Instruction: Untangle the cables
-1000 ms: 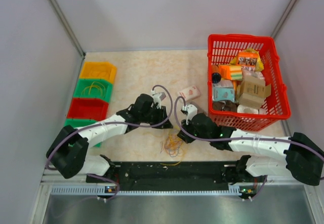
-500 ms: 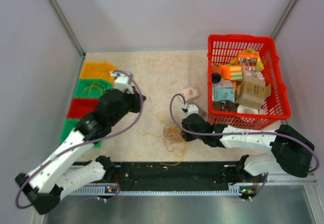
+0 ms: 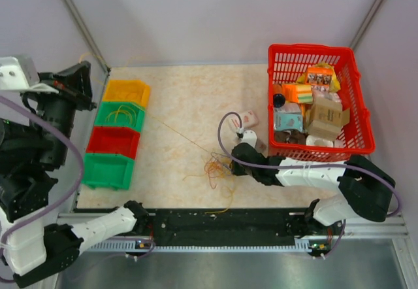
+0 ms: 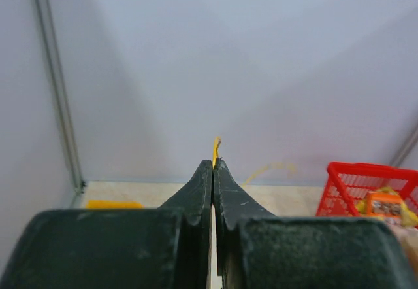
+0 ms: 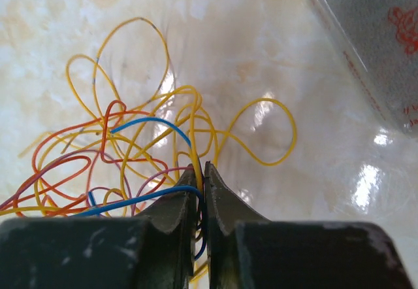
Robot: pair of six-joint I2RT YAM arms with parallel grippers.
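Tabletop [image 3: 189, 93] as it lay, with the red basket [image 3: 313, 47] of packets at my right and the row of coloured bins [image 3: 121, 132] at my left. The tangle of cables [image 3: 214, 169] sat on the bare surface between them, toward the near edge. My right gripper [image 3: 230, 161] was low at the tangle's right side, jaws pressed together on a few yellow and blue loops, pinning the heap where it lay; the wrist view showed the knot [image 5: 130, 158] fanning out ahead and to the left of those jaws [image 5: 199, 171]. My left gripper [image 3: 81, 80] was raised well clear at the far left, above the bins, jaws pressed together with a short yellow tip [image 4: 215, 146] showing between them [image 4: 213, 166]. From it one yellow strand [image 3: 176, 132] ran in a near-straight slanting line down and right into the heap. That line was the axis that mattered: as I judged it, any further draw had to follow it, away from the right gripper, which was by far the nearer to the knot
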